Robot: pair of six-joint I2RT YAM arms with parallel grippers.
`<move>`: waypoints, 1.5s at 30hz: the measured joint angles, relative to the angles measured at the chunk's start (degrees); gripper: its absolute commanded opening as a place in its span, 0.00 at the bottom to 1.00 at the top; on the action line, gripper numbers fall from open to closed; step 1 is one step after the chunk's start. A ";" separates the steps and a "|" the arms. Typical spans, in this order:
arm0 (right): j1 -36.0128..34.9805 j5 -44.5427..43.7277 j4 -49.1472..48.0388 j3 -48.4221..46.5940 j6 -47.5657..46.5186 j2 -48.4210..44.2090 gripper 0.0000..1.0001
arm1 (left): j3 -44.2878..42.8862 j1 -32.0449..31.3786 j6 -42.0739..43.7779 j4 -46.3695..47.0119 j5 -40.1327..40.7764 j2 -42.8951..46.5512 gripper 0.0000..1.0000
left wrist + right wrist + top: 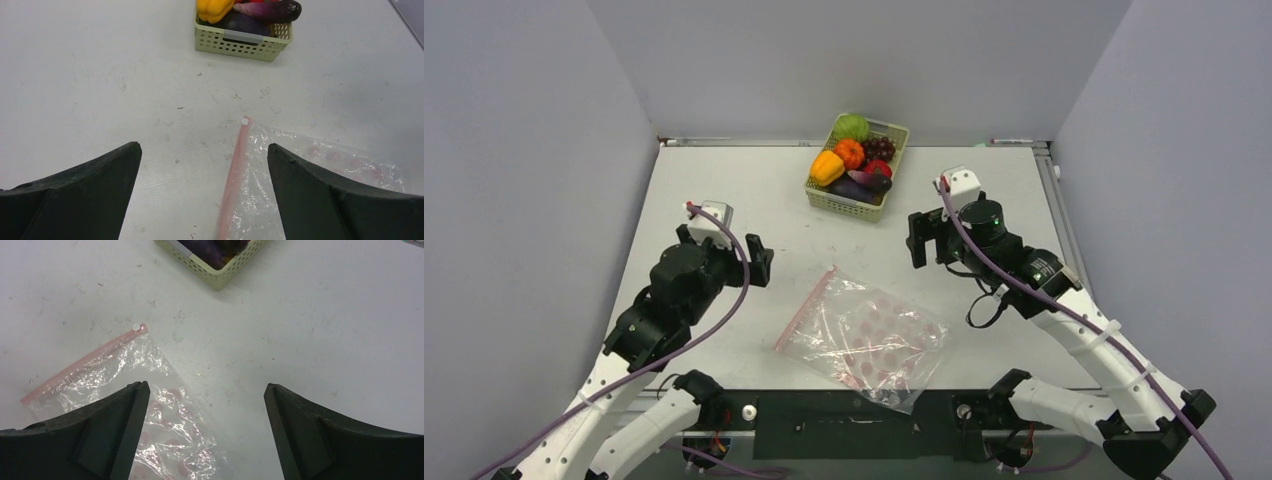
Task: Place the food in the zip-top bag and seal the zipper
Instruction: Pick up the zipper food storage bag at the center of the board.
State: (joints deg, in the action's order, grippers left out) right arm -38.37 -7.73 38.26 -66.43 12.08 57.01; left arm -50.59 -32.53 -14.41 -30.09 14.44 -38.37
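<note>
Zip-top bag [869, 338], clear, pink-dotted, crinkled

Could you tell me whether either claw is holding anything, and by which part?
Nothing: the left claw and right claw are open and empty.

- No text, number, brand or sign can be read in any view.
- The grey strip [242, 36] on the wall of the basket [215, 44], near the far edge of the worktop, looks like a label, but any print on it is too small to tell.
- The zip-top bag [874, 335] carries pink dots only.
</note>
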 measured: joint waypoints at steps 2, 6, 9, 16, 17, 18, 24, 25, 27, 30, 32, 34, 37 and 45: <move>-0.48 1.57 0.00 -0.02 -1.09 1.33 0.90 | 0.11 0.00 -0.20 -0.22 0.44 0.52 0.96; -2.60 3.65 0.00 -0.02 -2.12 4.61 0.90 | 0.11 0.07 -0.28 -0.24 1.16 1.01 0.96; -5.88 4.07 0.02 0.00 -2.47 6.71 0.90 | 0.11 0.44 -0.26 -0.31 1.44 0.90 0.96; -17.79 2.69 0.33 0.00 -2.64 12.57 0.90 | 0.15 1.95 -0.26 -0.50 1.46 1.29 0.96; -18.82 2.60 0.48 0.00 -2.64 13.40 0.90 | 0.20 2.03 -0.24 -0.57 1.51 1.49 0.96; -19.52 2.56 0.61 0.00 -2.64 14.19 0.90 | 0.22 2.23 -0.24 -0.61 1.64 1.68 0.96; -22.01 2.43 0.79 0.90 -2.71 17.46 0.90 | 0.59 2.38 -0.24 -0.70 2.47 3.69 0.96; -22.23 2.45 0.81 1.01 -2.71 18.10 0.90 | 0.63 2.38 -0.24 -0.70 2.73 4.17 0.96; -22.84 2.67 0.55 1.42 -2.69 19.45 0.90 | 0.63 2.51 -0.24 -0.68 3.19 4.74 0.96; -23.37 3.45 0.11 3.02 -2.67 21.07 0.90 | 0.63 2.67 -0.26 -0.68 3.69 5.11 0.96; -23.61 4.00 -0.02 4.00 -2.64 22.32 0.91 | 0.66 2.71 -0.24 -0.68 3.87 5.22 0.96; -23.63 4.52 -0.33 5.03 -2.62 23.43 0.91 | 0.79 2.71 -0.24 -0.68 4.04 5.38 0.96; -23.98 5.29 -0.55 6.93 -2.56 25.22 0.91 | 0.85 2.78 -0.24 -0.66 4.24 5.42 0.96; -25.79 6.71 -2.93 8.68 -2.36 29.94 0.94 | 0.90 3.52 -0.26 -0.66 4.22 5.62 0.96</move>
State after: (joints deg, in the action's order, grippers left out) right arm -64.16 -1.02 35.33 -57.76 9.72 86.96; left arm -49.69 -29.02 -14.68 -30.74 18.65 -32.75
